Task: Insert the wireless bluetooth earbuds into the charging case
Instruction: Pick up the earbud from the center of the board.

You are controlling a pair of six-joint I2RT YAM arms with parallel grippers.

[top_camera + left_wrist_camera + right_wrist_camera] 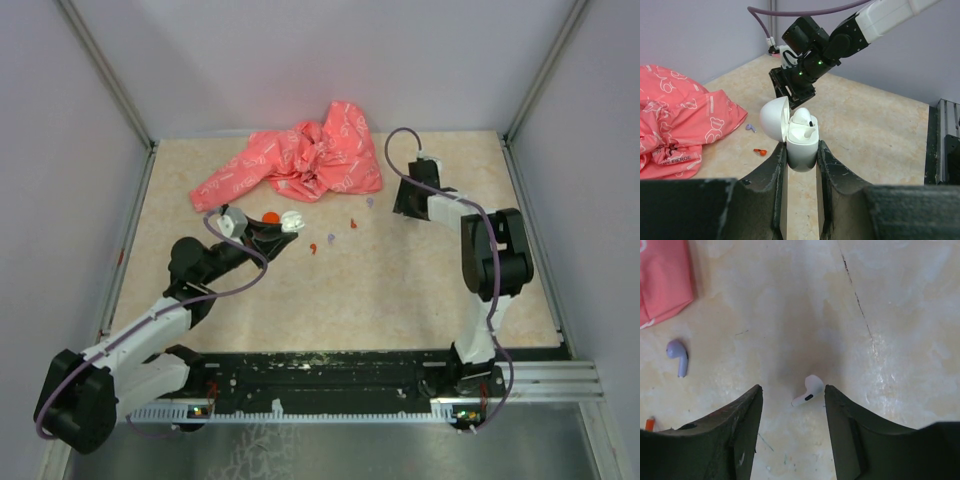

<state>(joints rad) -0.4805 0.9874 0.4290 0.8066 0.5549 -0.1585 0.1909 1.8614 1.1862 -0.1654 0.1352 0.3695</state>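
Crumpled pink printed cloth (300, 165) lies far back on the beige table (420, 290). Left gripper (801, 150) clamps a white rounded plastic charging case (802, 142), lid open, with one white earbud (801, 117) seated inside. Right gripper (792, 388) hangs spread above the second white earbud (808, 391), which lies on the tabletop. One red-orange disc case (270, 216) sits just beside the held case. Two tiny red earbuds (313, 248) and two lavender earbuds (678, 354) lie loose.

white case (802, 147), white earbud (809, 391), pink printed cloth (300, 165)
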